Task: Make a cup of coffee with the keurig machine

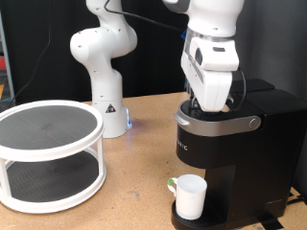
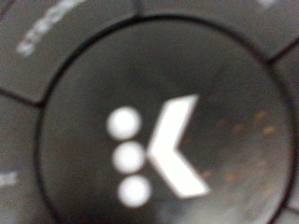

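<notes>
The black keurig machine point(image 1: 230, 158) stands at the exterior view's right, lid down, with its grey-silver handle band point(image 1: 223, 122) across the front. The white cup point(image 1: 190, 196) sits on its drip tray under the spout. My gripper point(image 1: 209, 107) is pressed down on the machine's top, its fingertips hidden behind the hand. The wrist view is filled by the round black top button point(image 2: 154, 126) with a white K logo and three dots, very close and blurred. No fingers show in that view.
A white two-tier round stand point(image 1: 48, 153) with dark mesh shelves sits at the exterior view's left. A second white robot arm point(image 1: 101, 67) stands at the back on the wooden table point(image 1: 134, 182).
</notes>
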### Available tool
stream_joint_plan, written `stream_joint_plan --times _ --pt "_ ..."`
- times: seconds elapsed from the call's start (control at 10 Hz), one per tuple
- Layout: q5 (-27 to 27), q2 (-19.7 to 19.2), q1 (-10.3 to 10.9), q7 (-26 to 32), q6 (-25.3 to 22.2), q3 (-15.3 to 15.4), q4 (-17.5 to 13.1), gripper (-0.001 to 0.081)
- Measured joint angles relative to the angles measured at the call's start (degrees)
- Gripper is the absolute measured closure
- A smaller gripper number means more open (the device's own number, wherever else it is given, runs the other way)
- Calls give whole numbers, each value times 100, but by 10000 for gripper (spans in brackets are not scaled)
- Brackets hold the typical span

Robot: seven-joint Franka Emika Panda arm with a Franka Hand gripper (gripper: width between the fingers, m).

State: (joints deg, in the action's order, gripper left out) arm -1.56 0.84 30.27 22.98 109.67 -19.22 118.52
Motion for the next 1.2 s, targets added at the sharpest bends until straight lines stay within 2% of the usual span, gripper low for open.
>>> stream_joint_plan --times 0.2,0.3,0.4,0.8,1.2 --pt "228 45 -13 189 358 -20 82 804" --pt "323 57 -21 468 489 -34 103 804" --pt "394 62 -37 708 516 -56 106 804" --pt "432 109 -10 684 550 20 71 804" --pt "423 507 3 707 342 69 -44 804"
